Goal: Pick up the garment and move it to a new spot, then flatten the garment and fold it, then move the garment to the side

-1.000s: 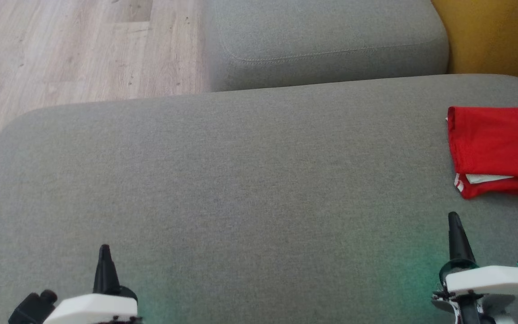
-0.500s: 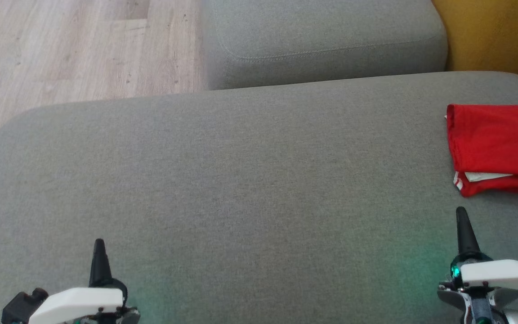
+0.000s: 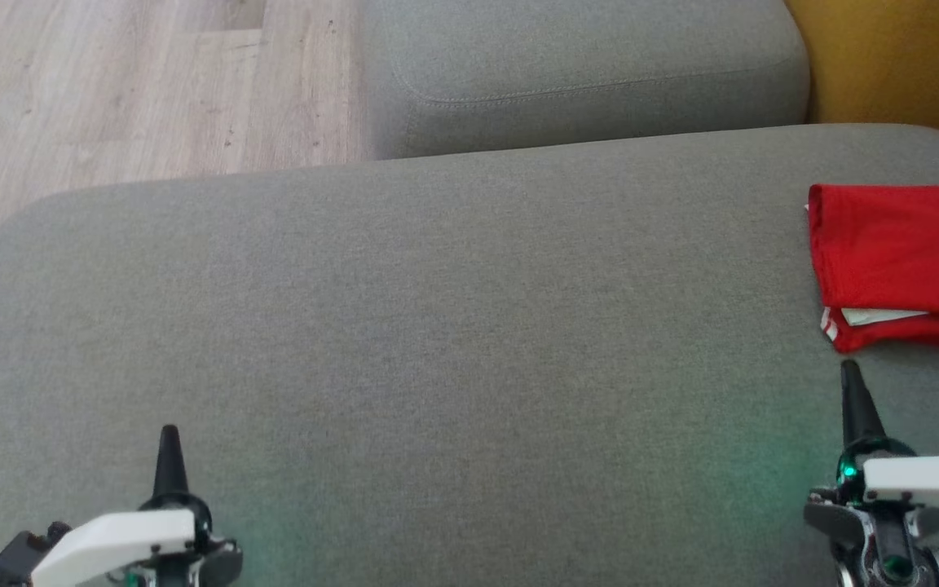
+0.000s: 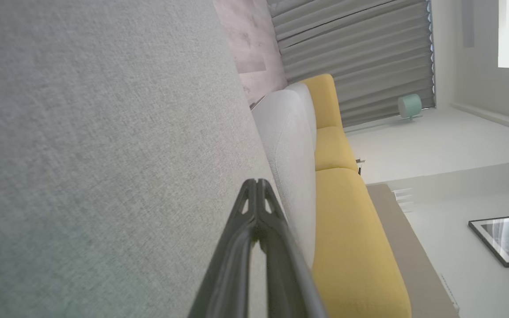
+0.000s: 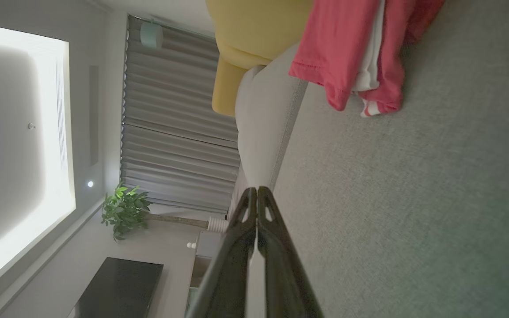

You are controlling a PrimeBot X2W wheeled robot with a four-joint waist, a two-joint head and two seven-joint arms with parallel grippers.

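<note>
Down low, the left gripper point(image 3: 169, 436) and the right gripper point(image 3: 849, 373) point up over the big gray cushion point(image 3: 437, 310), each with its two dark fingers pressed together and holding nothing. Just past the right gripper's tip, the garment point(image 3: 893, 261) lies folded and red on the cushion's right side. Farther back are a smaller gray cushion point(image 3: 584, 65), the wood floor point(image 3: 111, 90) and something yellow point(image 3: 893, 57).
</note>
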